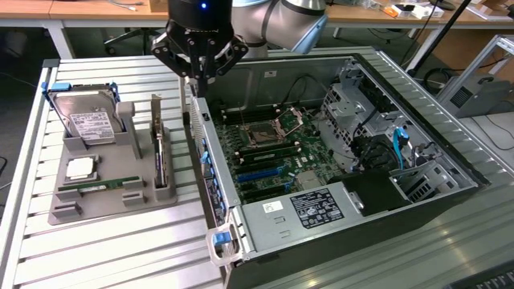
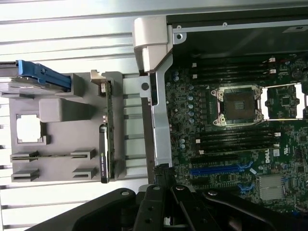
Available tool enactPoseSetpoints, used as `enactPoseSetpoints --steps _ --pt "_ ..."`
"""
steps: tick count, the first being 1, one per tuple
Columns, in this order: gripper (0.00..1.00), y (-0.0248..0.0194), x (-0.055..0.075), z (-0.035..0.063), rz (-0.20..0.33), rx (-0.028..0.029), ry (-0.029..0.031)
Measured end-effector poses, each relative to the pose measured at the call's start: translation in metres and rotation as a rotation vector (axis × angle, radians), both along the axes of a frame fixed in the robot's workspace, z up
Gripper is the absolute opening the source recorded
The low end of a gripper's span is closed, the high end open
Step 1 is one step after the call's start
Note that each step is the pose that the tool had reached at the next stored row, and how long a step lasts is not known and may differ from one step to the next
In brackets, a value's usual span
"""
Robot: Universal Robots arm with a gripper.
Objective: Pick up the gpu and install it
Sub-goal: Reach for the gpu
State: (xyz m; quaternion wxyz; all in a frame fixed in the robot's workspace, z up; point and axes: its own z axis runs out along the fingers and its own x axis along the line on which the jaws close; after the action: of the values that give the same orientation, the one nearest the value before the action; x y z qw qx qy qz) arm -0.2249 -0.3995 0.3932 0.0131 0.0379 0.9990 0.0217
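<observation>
The gpu [image 1: 159,149] is a thin dark card with a silvery bracket at its far end. It stands on edge in the grey holder [image 1: 105,208], to the exterior view's left of the open computer case [image 1: 337,208]. In the wrist view the gpu [image 2: 107,142] sits in its slot of the holder [image 2: 62,108]. My gripper [image 1: 196,81] hangs shut above the case's left wall, just to the right of the gpu, with nothing between its fingers. In the wrist view the gripper [image 2: 163,177] hovers over the case rim.
The holder also carries a hard drive [image 1: 86,117], a processor chip [image 1: 80,168] and a green memory stick [image 1: 100,185]. Inside the case lies the motherboard with blue expansion slots [image 1: 259,174] and a processor socket [image 2: 239,105]. Drive cages fill the case's right side.
</observation>
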Motion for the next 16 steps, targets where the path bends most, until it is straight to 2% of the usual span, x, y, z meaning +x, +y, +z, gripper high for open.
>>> enactPoseSetpoints --steps 16 --pt "0.11 -0.0001 -0.0075 0.0 0.0 0.0 0.0"
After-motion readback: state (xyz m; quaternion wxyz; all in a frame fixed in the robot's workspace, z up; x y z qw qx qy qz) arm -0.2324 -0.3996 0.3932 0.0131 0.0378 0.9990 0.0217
